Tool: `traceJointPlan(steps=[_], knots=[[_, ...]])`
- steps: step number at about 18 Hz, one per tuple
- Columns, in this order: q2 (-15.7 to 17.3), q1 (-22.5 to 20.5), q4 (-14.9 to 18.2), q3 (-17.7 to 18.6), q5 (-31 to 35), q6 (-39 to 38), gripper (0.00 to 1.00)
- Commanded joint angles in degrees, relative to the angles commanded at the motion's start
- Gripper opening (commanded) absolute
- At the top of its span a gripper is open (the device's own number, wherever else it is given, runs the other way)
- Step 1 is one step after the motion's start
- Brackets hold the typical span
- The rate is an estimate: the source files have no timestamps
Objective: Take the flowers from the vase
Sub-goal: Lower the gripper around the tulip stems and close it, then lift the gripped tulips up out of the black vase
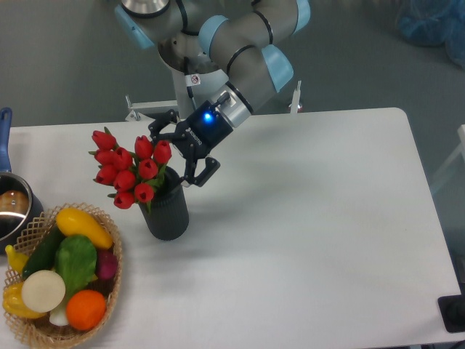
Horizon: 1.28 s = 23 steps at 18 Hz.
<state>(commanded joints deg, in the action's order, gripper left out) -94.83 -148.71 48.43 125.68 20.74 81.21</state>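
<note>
A bunch of red tulips (129, 169) with green stems stands in a dark ribbed cylindrical vase (168, 211) at the left of the white table (312, 218), leaning left. My gripper (182, 156) hangs just right of the tulip heads, above the vase's mouth. Its black fingers (205, 173) are spread open with nothing between them. One finger is near the rightmost bud; I cannot tell if it touches.
A wicker basket (109, 291) with fruit and vegetables sits at the front left, close to the vase. A metal pot (13, 211) with a blue handle is at the left edge. A blue object (432, 25) lies beyond the table at top right.
</note>
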Motion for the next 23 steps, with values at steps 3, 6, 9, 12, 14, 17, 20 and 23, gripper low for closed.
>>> traceJointPlan(steps=[3,6,9,12,14,17,20,23], knots=[[-0.1,0.0,0.0,0.1,0.0,0.1,0.62],[-0.5,0.0,0.0,-0.1,0.1,0.1,0.2],[-0.8,0.0,-0.1,-0.2,0.1,0.2,0.09],[-0.7,-0.1,-0.1,-0.6,0.0,0.0,0.09],[-0.7,-0.1,-0.1,-1.0,-0.1,-0.1,0.09],[-0.7,-0.3,0.0,-1.6,-0.6,-0.5,0.09],[-0.4,-0.8,0.0,-2.5,-0.7,-2.5,0.09],[0.2,-1.4,-0.1,-3.1,-0.9,-4.7,0.09]])
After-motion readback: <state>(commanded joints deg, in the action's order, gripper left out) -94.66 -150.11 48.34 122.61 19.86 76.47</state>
